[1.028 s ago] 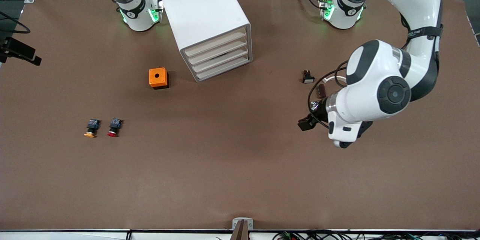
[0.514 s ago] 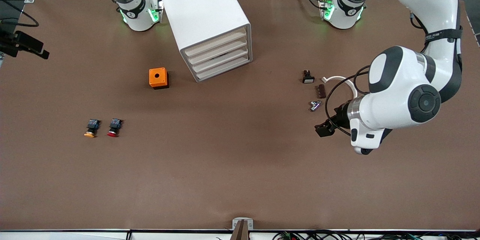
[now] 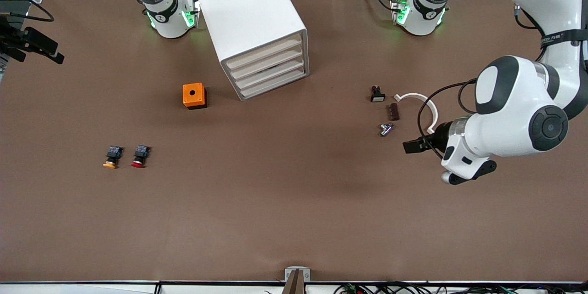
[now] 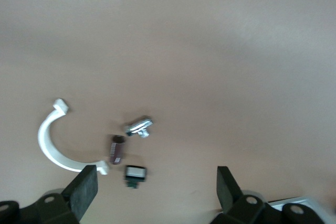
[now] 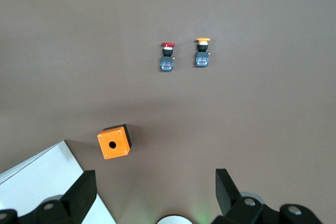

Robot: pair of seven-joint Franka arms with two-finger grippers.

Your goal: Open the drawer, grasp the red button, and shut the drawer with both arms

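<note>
The white cabinet (image 3: 250, 18) stands between the two bases with all four drawers pushed in; the drawer (image 3: 267, 61) is second from the top. On the bare table toward the right arm's end lies the red-capped button (image 3: 139, 156) (image 5: 167, 56), nearer the front camera than the cabinet. My left gripper (image 4: 156, 179) hangs open and empty over small parts toward the left arm's end. High above the table by the right base, my right gripper (image 5: 155, 182) is open and empty too, looking down on the button.
An orange-yellow-capped button (image 3: 111, 157) lies beside the red one. An orange box (image 3: 194, 95) sits by the cabinet's front. Under the left arm (image 3: 510, 110) lie a black switch (image 3: 377, 94), a white curved clip (image 3: 415, 101), a brown piece (image 3: 393, 111) and a silver piece (image 3: 386, 129).
The left arm has swung toward its own end of the table, uncovering the clip, brown piece and silver piece. A black part of the right arm at the view's edge has crept farther from the camera.
</note>
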